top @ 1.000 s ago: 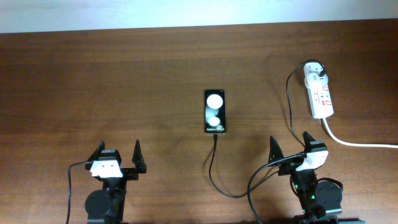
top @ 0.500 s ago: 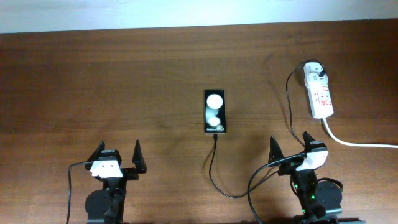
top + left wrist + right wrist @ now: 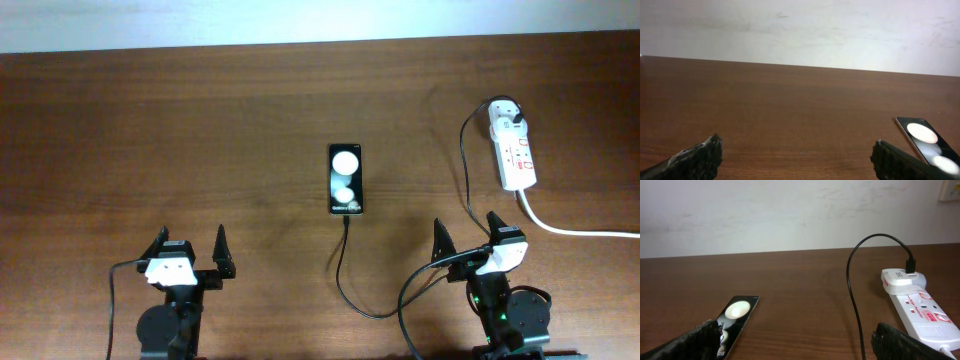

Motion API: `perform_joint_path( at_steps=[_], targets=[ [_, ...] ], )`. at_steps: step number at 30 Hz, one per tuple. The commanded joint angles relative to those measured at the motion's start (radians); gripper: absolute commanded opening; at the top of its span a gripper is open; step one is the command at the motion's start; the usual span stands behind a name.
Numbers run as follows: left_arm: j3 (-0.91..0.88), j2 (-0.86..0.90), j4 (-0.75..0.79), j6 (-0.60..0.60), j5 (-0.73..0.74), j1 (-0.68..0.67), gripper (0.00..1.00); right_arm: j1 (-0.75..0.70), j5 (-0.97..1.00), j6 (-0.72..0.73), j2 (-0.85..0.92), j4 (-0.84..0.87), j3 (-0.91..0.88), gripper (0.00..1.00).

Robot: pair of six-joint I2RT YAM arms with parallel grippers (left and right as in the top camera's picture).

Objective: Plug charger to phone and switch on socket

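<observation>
The black phone (image 3: 345,179) lies face up at the table's middle, showing two white round spots; it also shows in the left wrist view (image 3: 926,140) and the right wrist view (image 3: 737,316). The thin black charger cable (image 3: 345,270) runs from the phone's near end in a loop toward the right, then up (image 3: 854,300) to a plug in the white socket strip (image 3: 512,148), also seen in the right wrist view (image 3: 912,302). My left gripper (image 3: 190,248) is open and empty at the front left. My right gripper (image 3: 467,233) is open and empty at the front right, near the strip.
The strip's thick white cord (image 3: 570,229) runs off to the right edge. A pale wall (image 3: 800,30) stands behind the brown wooden table (image 3: 180,130). Black arm cables hang at both arm bases.
</observation>
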Motion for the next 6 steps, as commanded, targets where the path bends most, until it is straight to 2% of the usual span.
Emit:
perform_joint_path(
  at_steps=[1,6],
  targets=[
    [-0.004,-0.004,-0.003,0.016,-0.004,0.000,0.99,0.005,0.016,-0.008,-0.010,0.002,-0.010,0.99],
    [-0.004,-0.004,-0.003,0.016,-0.004,0.000,0.99,0.005,0.016,-0.008,-0.010,0.002,-0.010,0.99]
  ],
)
